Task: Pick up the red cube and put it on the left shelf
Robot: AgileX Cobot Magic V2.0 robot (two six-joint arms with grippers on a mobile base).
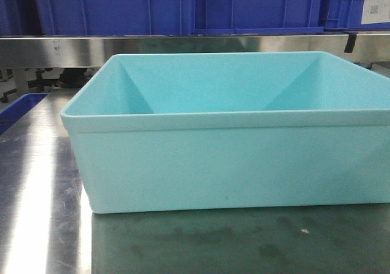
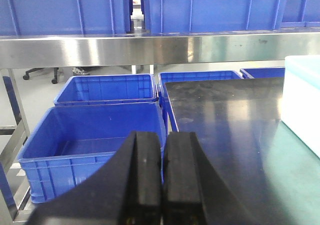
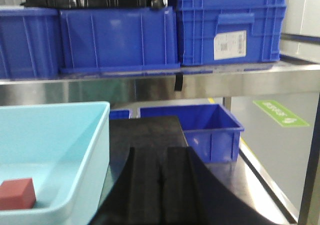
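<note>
Red cube (image 3: 17,193) lies flat in bin (image 3: 60,145); left end effector (image 2: 162,177) and right end effector (image 3: 161,182) pinched together

Red cube (image 3: 17,193); pale turquoise bin (image 1: 231,164); deep blue crates (image 2: 75,177); silvery steel shelf (image 2: 150,49)

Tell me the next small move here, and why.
Probably open the right gripper and shift it left over the turquoise bin: its fingers are pressed shut beside the bin, while the red cube lies untouched inside, to their left in the right wrist view.
</note>
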